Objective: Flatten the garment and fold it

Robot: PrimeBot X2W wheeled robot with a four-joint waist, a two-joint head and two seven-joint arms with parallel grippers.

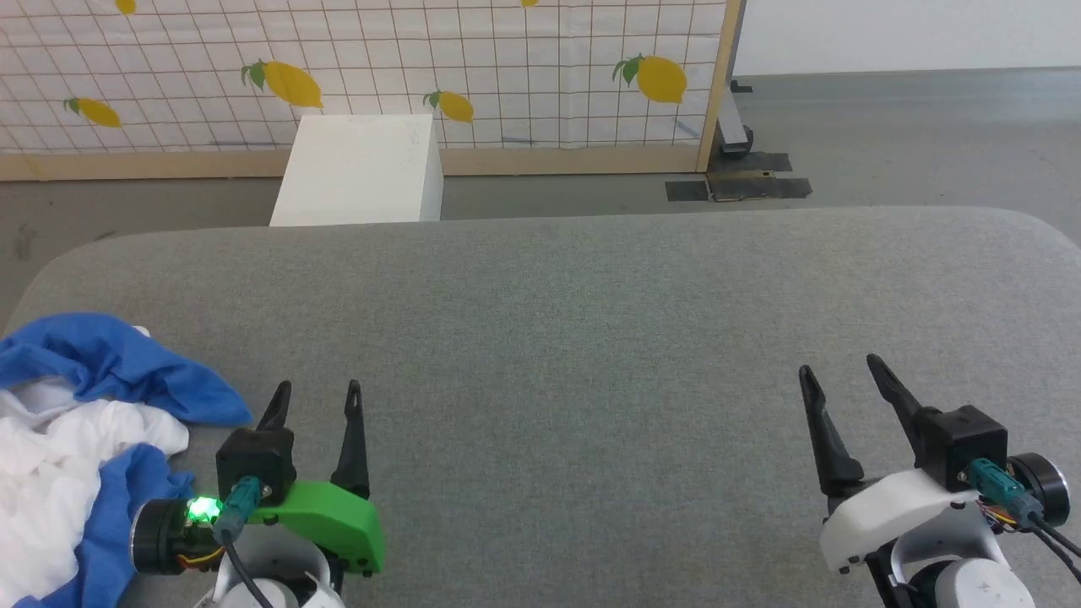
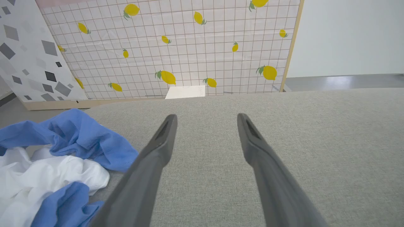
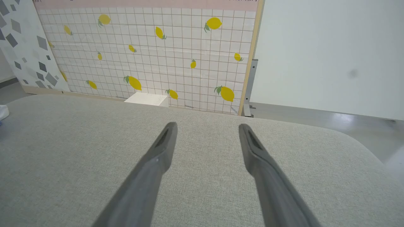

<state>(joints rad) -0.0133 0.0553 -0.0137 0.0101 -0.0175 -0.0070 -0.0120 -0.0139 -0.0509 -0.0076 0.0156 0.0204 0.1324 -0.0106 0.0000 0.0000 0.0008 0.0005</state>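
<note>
Your garment [image 1: 76,439] lies crumpled at the head view's 8 o'clock, its white body bunched between blue sleeves, at the left edge of the grey tabletop [image 1: 591,338]. Your left tool [image 1: 319,387] sits just beside it, fingers spread, empty, pointing toward 12. Your right tool [image 1: 839,365], at 4 o'clock, is likewise spread and empty, well apart from the cloth. The left wrist view adds a speckled panel [image 2: 28,56] beside the lemon-print screen [image 2: 189,47].
</note>
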